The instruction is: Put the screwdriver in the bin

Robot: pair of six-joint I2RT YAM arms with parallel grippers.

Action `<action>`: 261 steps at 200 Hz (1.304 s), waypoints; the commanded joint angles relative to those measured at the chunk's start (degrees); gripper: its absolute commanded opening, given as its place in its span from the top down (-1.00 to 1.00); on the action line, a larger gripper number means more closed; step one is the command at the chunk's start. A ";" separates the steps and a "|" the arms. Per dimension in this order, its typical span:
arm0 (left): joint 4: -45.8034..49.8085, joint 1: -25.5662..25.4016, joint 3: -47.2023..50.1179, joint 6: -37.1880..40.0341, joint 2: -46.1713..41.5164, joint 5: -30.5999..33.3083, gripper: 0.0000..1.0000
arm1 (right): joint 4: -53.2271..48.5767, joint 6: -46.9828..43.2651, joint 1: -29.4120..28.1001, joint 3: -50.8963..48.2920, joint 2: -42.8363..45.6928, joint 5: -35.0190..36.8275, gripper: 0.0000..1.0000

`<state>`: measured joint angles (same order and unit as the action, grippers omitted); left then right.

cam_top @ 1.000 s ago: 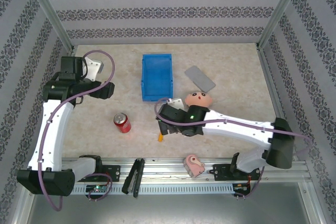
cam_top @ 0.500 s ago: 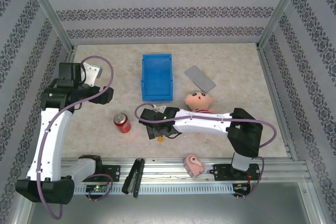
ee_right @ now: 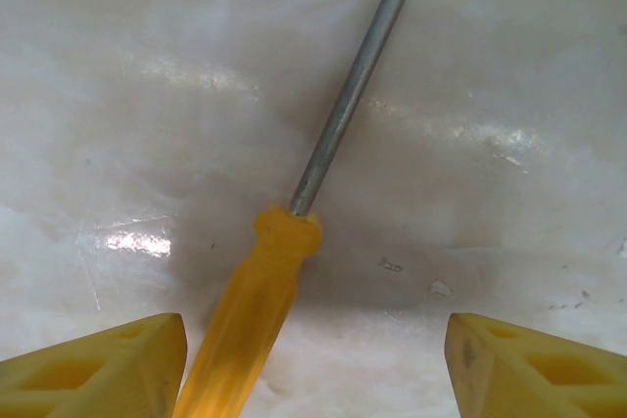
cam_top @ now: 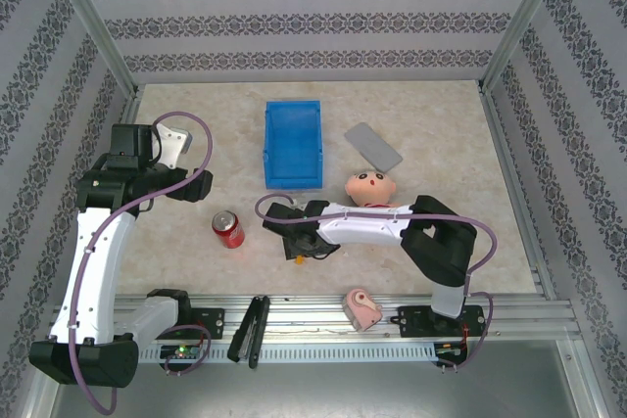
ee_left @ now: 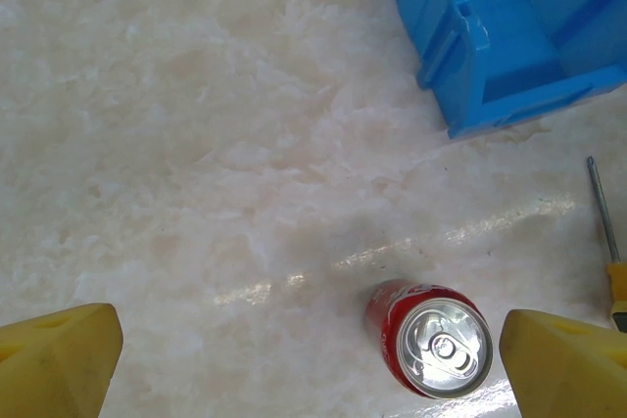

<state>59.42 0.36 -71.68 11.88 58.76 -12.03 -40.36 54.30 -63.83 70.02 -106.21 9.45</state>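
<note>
The screwdriver [ee_right: 257, 291] lies flat on the marbled table, orange-yellow handle near, thin metal shaft [ee_right: 353, 75] running away. My right gripper [ee_right: 313, 369] is open just above it, the handle close to the left fingertip [ee_right: 98, 364]. From above, the right gripper [cam_top: 302, 242] sits low over the screwdriver [cam_top: 297, 259], right of the red can. The blue bin [cam_top: 293, 143] stands open behind it; its corner [ee_left: 500, 36] and the screwdriver [ee_left: 609, 242] are in the left wrist view. My left gripper [ee_left: 313, 364] is open and empty, high above the table.
A red can [cam_top: 228, 229] stands left of the right gripper, also under the left wrist [ee_left: 431, 335]. A doll head [cam_top: 370, 187] lies right of the bin, a grey plate [cam_top: 373, 147] behind it. A black tool [cam_top: 251, 328] and a pink object [cam_top: 360, 308] rest on the front rail.
The right arm has swung left and folded in, bringing its gripper down over the screwdriver. The left arm has shifted slightly.
</note>
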 commanded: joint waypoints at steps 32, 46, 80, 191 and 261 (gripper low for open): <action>1.76 -0.54 -0.06 1.53 -0.67 -1.06 -0.99 | -0.26 0.20 0.28 1.22 -3.53 -1.01 -0.39; 1.90 -0.54 -0.08 1.41 -0.76 -1.24 -0.99 | -0.03 0.41 0.20 0.60 -3.55 -0.86 -0.38; 2.33 -0.54 -0.30 1.41 -0.73 -1.41 -0.99 | 0.81 1.00 0.29 -2.09 -2.20 -0.28 -0.22; 2.54 -0.54 -1.26 0.29 0.01 -2.82 -0.99 | 2.12 -0.42 1.25 -7.72 2.92 -0.55 -0.02; 2.65 -0.54 -1.73 0.44 0.04 -2.76 -0.99 | 4.24 -4.82 1.25 -6.52 0.96 -1.59 0.08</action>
<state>60.07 0.36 -71.70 12.03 58.83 -13.98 -35.77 52.14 -63.09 63.31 -104.40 8.14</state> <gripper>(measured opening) 0.993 0.465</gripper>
